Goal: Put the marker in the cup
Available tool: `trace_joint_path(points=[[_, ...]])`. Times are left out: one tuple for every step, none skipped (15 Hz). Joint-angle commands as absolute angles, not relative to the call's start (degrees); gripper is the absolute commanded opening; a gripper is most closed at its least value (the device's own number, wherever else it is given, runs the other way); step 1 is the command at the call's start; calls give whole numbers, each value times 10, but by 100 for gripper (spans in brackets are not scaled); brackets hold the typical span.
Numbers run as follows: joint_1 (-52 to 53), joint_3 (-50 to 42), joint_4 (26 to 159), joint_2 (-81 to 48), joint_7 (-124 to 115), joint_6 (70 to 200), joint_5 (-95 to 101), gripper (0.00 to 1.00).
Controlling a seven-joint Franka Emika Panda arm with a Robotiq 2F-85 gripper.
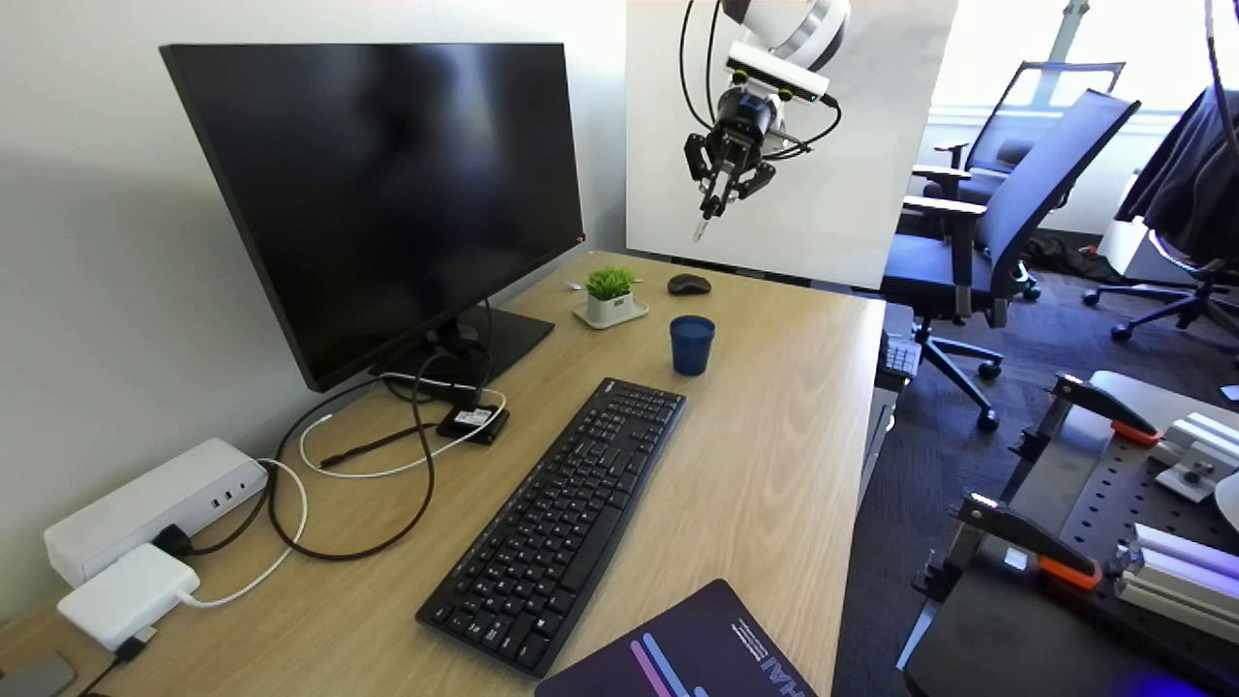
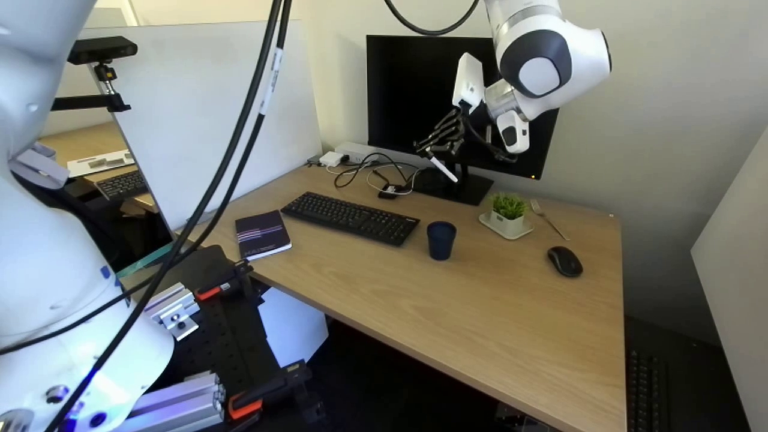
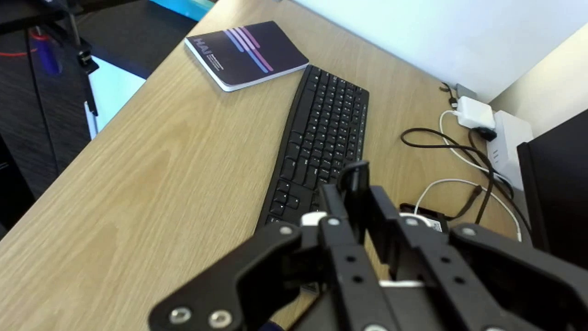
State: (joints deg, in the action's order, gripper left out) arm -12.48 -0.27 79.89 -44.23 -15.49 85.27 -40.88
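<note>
Wrist view: tool (image 3: 353, 197) almost closed, nipping a dark end. In an exterior view that's marker (image 2: 444, 170), held in air, long axis slanted, pale end lowest; cup (image 2: 441, 242) upright on bench (image 2: 372, 288), below & well apart, sideways offset unclear. Prob. next: straighten marker, bring over cup, lower.

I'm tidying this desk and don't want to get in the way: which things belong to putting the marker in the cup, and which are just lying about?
For the job:
gripper, closed on the marker
marker
dark blue cup, standing upright

Just lying or standing about:
keyboard
dark notebook
mouse
fork
potted plant
monitor
cables
white boxes
</note>
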Motion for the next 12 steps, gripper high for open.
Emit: trace_joint_path(points=[[-136, -11, 785, -463, -180, 827, -455, 5], [-137, -13, 785, -469, -183, 828, -465, 5], [-137, -15, 786, -475, -183, 831, -473, 5], [-136, -16, 787, -483, -183, 833, -481, 5], [-135, -15, 787, -490, -183, 834, -489, 5], [-135, -14, 786, -500, -183, 832, -497, 5], [-134, -14, 786, -508, -183, 832, -505, 5], [-133, -13, 784, -516, -184, 831, -514, 5], [-133, -13, 783, -523, -184, 830, -521, 5], [-132, -13, 783, -528, -183, 830, -529, 5], [-131, -14, 783, -532, -184, 831, -535, 5], [-132, -14, 784, -535, -184, 830, -540, 5]])
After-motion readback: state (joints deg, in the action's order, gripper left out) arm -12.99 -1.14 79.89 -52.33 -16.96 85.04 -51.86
